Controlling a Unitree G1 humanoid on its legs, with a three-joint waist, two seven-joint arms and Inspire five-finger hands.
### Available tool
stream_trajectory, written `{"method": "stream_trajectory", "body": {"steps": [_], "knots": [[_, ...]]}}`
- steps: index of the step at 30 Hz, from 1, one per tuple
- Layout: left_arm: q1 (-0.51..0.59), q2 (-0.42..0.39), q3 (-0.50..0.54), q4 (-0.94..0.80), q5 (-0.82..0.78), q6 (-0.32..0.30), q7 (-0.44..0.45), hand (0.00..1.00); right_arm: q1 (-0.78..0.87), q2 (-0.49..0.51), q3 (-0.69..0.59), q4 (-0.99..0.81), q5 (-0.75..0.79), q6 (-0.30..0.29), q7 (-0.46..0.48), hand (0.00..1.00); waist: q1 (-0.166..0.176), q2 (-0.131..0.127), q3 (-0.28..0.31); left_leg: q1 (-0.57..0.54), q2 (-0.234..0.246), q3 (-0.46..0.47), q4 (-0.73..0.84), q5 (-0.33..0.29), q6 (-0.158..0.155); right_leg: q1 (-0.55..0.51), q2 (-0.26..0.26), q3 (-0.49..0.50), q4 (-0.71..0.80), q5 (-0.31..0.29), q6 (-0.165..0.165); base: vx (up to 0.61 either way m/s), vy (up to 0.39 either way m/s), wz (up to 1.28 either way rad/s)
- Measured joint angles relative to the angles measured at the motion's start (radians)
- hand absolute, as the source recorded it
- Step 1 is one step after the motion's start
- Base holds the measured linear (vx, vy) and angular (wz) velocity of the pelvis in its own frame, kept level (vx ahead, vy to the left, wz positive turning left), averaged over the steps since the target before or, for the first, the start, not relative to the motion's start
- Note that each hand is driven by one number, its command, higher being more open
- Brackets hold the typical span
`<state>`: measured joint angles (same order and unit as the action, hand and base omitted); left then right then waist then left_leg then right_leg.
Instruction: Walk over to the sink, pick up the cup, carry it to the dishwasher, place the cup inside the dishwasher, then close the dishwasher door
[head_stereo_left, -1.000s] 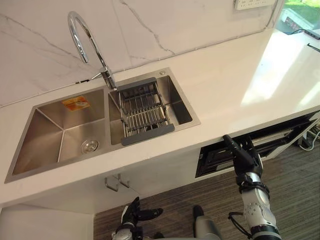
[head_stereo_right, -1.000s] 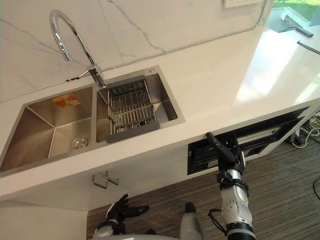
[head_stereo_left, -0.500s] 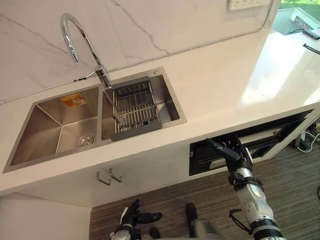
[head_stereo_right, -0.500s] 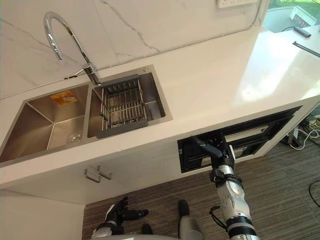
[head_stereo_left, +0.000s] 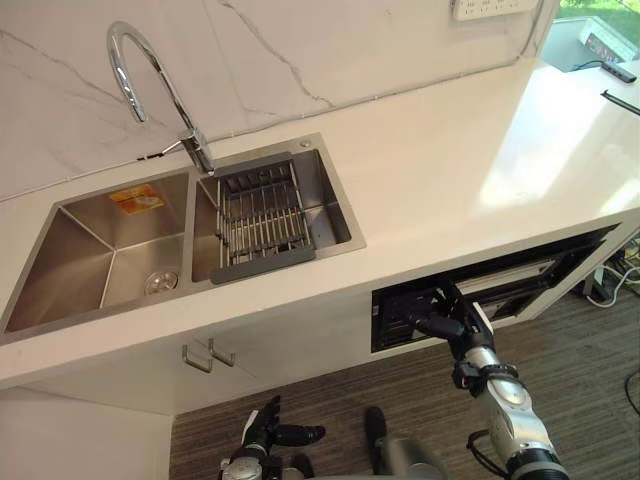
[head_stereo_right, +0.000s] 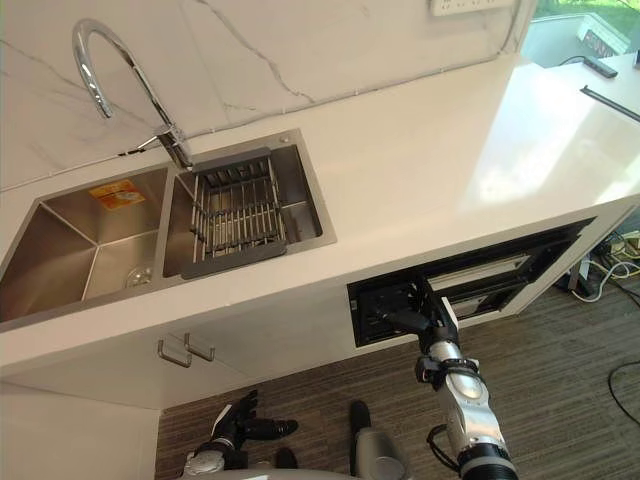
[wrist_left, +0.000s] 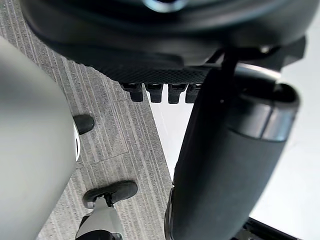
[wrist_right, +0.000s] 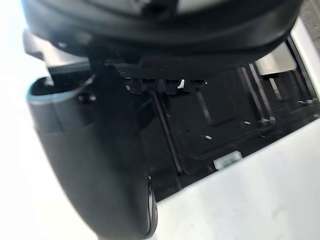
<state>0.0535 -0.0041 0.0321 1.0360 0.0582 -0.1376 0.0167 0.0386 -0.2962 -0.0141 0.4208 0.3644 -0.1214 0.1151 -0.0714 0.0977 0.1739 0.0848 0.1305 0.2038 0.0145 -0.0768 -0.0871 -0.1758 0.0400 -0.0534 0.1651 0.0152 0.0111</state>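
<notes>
Logs right hand (head_stereo_left: 452, 325) as tipped down since one second ago: then pointing up toward the counter edge, now lying level across the dark gap of the dishwasher (head_stereo_left: 398, 305). Logs also a shift of the whole view over that span; reads it as camera motion, not motion of the sink (head_stereo_left: 90, 262).

Nearest, below the sink front and low over the striped floor (head_stereo_left: 580, 400): left hand (head_stereo_left: 268, 432), spread, thumb out sideways, hanging free.

Next, right of the sink and under the white counter (head_stereo_left: 450, 170): dishwasher with door ajar, gap dark along its top. Right hand at the end of that gap nearer the sink, stretched straight and flat, wrapped round nothing. Right wrist view: dark interior with rails past the hand.

Just under the sink front: two metal cabinet handles (head_stereo_left: 205, 355).

In the sink: two steel bowls; drain (head_stereo_left: 160, 283) and orange sticker (head_stereo_left: 137, 198) in the left bowl; wire rack (head_stereo_left: 262, 222) across the right bowl.

Behind the sink, at the divider between bowls: curved chrome faucet (head_stereo_left: 150, 85), then marble wall (head_stereo_left: 300, 50).

Cup: cannot tell where.
</notes>
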Motion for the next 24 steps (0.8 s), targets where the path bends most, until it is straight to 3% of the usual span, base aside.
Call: {"method": "stream_trajectory", "body": {"steps": [3,10,17,24], "knots": [[0.0,0.016,-0.001,-0.002,0.001,0.0,0.001,1.0,0.042,0.025,-0.002,-0.002,-0.039,-0.011,-0.002,1.0,0.0,-0.026,-0.007,0.016,-0.006,-0.006,-0.001,0.011,0.003,0.003,-0.01,-0.008,0.036,-0.021,-0.03,0.07,0.038,0.12],[0.003,0.039,0.0,-0.003,-0.001,0.003,0.021,1.0,0.141,0.106,-0.018,0.021,-0.212,-0.026,-0.031,1.0,0.005,-0.076,-0.033,0.055,-0.032,-0.034,-0.029,0.012,0.011,0.019,-0.052,-0.035,0.102,-0.064,-0.024,0.08,0.057,0.16],[0.01,0.037,0.003,-0.018,-0.008,0.003,0.035,1.0,0.207,0.208,-0.015,0.219,-0.347,0.046,-0.049,1.0,0.03,-0.078,-0.041,0.074,-0.061,-0.062,-0.037,0.006,0.03,0.041,-0.093,-0.058,0.124,-0.089,-0.001,0.03,0.058,0.15],[0.037,0.039,0.012,-0.032,-0.037,0.007,0.062,1.0,0.181,0.223,-0.034,0.293,-0.428,0.051,-0.097,1.0,0.033,-0.094,-0.071,0.091,-0.077,-0.061,-0.05,0.0,0.037,0.06,-0.111,-0.058,0.112,-0.086,0.015,0.0,0.038,0.03]]}}
